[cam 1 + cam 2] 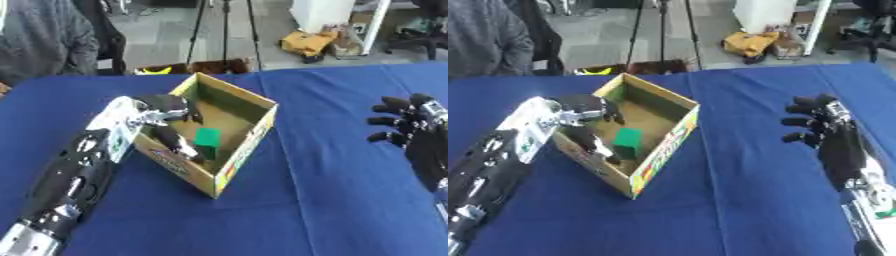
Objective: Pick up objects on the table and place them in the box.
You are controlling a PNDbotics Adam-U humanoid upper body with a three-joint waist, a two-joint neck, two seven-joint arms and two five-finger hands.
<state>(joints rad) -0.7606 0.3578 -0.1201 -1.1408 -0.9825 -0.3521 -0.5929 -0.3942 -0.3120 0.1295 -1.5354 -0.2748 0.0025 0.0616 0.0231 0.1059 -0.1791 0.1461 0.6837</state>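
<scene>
While the left hand (162,112) reaches over the cardboard box (248,136) wall, fingers apparently spread and empty, a green block (207,139) already sits inside. Right of the box, the right hand (820,125) hovers with fingers extended and open. No other objects show on the blue tablecloth (324,200); a tripod (223,30) stands beyond.

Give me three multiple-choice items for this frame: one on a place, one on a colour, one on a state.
1. Where is the green block?
A. inside the cardboard box
B. on the cloth
C. in the right hand

2. What colour is the tablecloth?
A. red
B. blue
C. white

3. How is the right hand?
A. curled round the block
B. resting in the box
C. open, holding nothing

Key: 1 A, the block lies on the box floor by the left hand; 2 B, blue throughout; 3 C, fingers spread, apart from the box.
</scene>
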